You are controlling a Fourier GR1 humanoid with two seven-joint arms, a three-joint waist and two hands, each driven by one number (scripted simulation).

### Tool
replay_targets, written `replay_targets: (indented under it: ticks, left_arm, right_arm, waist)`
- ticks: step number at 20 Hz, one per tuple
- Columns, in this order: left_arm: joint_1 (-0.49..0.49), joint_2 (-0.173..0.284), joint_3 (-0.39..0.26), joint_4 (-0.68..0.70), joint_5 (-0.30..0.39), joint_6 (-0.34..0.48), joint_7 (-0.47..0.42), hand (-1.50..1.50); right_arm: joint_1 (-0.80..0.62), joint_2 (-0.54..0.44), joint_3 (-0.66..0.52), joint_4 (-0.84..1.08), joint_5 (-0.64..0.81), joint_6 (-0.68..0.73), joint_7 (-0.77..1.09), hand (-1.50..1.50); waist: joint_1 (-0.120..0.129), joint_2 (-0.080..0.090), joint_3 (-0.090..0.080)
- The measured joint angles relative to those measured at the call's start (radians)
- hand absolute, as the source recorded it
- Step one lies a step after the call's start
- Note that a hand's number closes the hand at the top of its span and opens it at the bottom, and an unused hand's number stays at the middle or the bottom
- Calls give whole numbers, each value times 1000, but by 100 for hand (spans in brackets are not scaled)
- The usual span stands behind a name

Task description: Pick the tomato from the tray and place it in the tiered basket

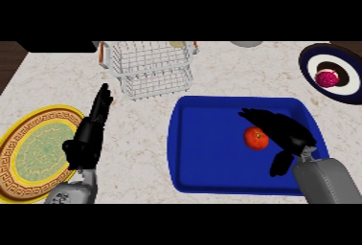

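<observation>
Centrally, one tomato (256,138) is lying in one blue tray (212,158); right hand (283,129) is spreading wide beside it. Left hand (88,139) is resting open. One tiered basket (152,67) is sitting upper left. No readable writing.

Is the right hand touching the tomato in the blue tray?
Cannot tell. In the head view the right hand arches over the tomato in the blue tray, fingers overlapping its right edge, but this steep downward angle shows neither contact nor a gap.

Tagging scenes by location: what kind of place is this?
Most likely a kitchen counter: a pale speckled stone-look counter top holding a white wire tiered basket, a blue tray with a tomato, and decorated plates.
</observation>
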Motion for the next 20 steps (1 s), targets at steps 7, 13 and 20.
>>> replay_targets:
  ticks: [7, 13, 20]
  left_arm:
    - [-29, -6, 19, 38, 4, 0, -16, 0]
    - [-6, -3, 18, 14, 9, -15, -14, 0]
    - [-42, -14, 2, 43, -2, -17, -14, 0]
  right_arm:
    - [-8, 37, -18, 76, 3, -76, -31, 150]
    - [-11, 34, -11, 136, 58, -251, -97, 150]
    - [-103, 187, 200, 153, 247, -230, 261, 150]
  waist:
    - [-1, 0, 0]
    - [1, 1, 0]
    - [37, -3, -9]
